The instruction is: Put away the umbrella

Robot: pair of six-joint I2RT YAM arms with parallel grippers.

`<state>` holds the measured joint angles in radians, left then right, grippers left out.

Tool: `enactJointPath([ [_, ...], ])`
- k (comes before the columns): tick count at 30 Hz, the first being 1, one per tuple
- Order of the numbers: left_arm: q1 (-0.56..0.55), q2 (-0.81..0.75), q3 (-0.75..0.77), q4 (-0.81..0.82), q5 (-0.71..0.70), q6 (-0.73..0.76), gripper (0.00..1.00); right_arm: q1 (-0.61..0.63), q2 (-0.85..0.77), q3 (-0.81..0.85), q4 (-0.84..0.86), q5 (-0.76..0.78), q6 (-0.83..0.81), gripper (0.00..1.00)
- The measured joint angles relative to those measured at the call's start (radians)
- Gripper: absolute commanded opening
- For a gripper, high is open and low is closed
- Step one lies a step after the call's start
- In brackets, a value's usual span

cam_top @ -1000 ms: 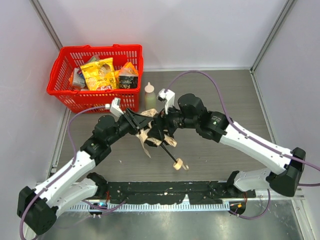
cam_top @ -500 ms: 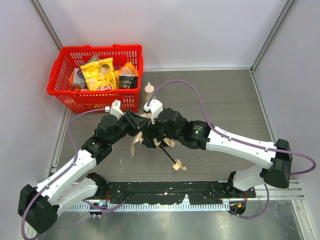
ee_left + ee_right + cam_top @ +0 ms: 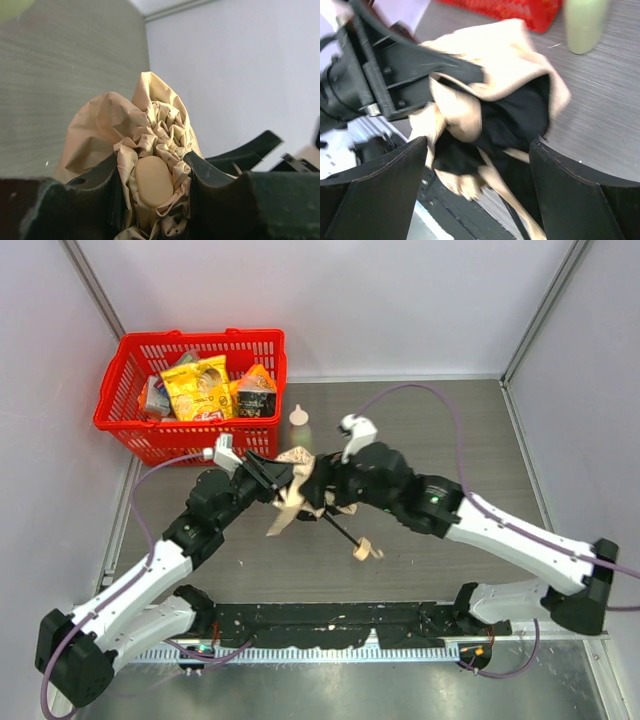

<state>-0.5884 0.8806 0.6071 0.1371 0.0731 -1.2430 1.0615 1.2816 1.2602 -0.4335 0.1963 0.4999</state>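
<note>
Beside red basket (image 3: 190, 446), clamped umbrella (image 3: 292, 496), packet (image 3: 195, 388) print illegible

Cream-beige umbrella (image 3: 290, 502) fabric showing a black lining and black shaft (image 3: 340, 531), red lattice basket (image 3: 170, 443) carrying a yellow packet (image 3: 195, 388), pale green bottle (image 3: 299, 423), grey worktop (image 3: 430, 440) showing fine wood-grain streaks

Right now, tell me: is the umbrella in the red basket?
No, the umbrella is gripped in the left pincer, outside the red basket.
</note>
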Motion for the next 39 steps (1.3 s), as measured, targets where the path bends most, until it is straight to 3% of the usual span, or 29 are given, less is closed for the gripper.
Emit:
enactJointPath([
  [10,0.014,-0.020,-0.066,0.281,-0.217,-0.090,0.00,-0.264,-0.413,-0.251,0.026,-0.010,0.326,0.88],
  [18,0.029,0.049,-0.068,0.470,-0.264,-0.130,0.00,-0.359,-0.424,-0.367,0.044,-0.061,0.425,0.90],
  [23,0.035,0.074,-0.068,0.588,-0.259,-0.164,0.00,-0.622,-0.468,-0.449,0.053,-0.174,0.510,0.87],
  [27,0.039,0.087,-0.067,0.673,-0.243,-0.198,0.00,-0.797,-0.422,-0.599,0.226,-0.392,0.636,0.82],
  [32,0.039,0.159,-0.050,0.807,-0.194,-0.230,0.00,-0.742,-0.256,-0.783,0.557,-0.620,0.921,0.83],
  [39,0.039,0.319,-0.022,0.999,-0.114,-0.284,0.00,-0.464,-0.147,-0.784,0.891,-0.626,1.268,0.85],
])
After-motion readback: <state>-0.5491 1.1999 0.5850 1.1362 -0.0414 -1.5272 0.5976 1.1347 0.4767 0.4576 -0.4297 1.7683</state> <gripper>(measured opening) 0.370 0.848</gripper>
